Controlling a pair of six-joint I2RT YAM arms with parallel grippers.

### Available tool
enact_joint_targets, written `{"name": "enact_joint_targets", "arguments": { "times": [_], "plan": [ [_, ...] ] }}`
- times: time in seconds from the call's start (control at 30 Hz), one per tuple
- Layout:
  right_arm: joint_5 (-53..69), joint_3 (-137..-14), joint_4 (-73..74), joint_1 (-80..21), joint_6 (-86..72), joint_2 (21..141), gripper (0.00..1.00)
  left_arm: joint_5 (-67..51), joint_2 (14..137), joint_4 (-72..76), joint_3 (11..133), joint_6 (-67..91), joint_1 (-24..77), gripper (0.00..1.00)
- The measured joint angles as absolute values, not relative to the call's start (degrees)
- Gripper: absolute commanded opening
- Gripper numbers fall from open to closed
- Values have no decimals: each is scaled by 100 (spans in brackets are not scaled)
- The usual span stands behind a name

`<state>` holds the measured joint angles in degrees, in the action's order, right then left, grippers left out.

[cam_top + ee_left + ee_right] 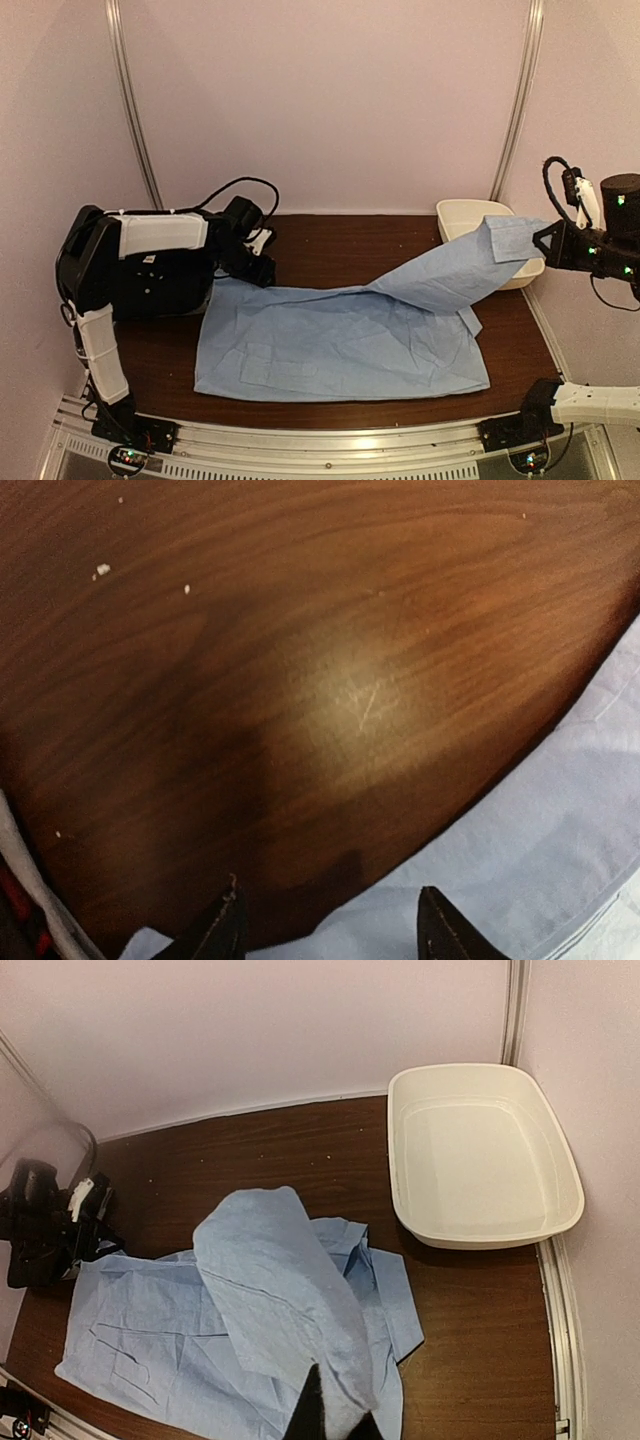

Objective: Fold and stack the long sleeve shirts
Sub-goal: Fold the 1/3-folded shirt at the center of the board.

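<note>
Top external: light blue shirt [340, 345] lies flat, unfolded, right gripper [542, 238] clamping its lifted sleeve [450, 275], left gripper [330, 920] part-open; nothing stacked.

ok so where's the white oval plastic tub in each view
Top external: white oval plastic tub at far right, partly behind the lifted sleeve of the light blue collared cloth shirt.
Left wrist: not in it.
Right wrist: upper right.
Shared landmark: that shirt, in all three.
</note>
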<state>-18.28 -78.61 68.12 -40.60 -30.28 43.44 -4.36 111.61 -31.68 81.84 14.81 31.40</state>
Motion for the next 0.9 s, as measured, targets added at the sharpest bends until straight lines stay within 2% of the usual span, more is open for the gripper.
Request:
{"name": "enact_joint_targets", "arguments": {
  "times": [0.37, 0.77, 0.9],
  "plan": [
    [-1850, -7848, 6838, -4060, -3028, 4383, 0, -692, 9837, -3146, 6893, 1732, 3264, 55],
    [-1850, -7848, 6855, -4060, -3022, 4394, 0, -775, 9487, -3057, 5599, 1955, 3577, 52],
    [-1852, -7848, 6921, -4060, -3022, 4394, 0, -814, 9275, -3022, 5474, 1970, 3706, 57]
  ]
}}
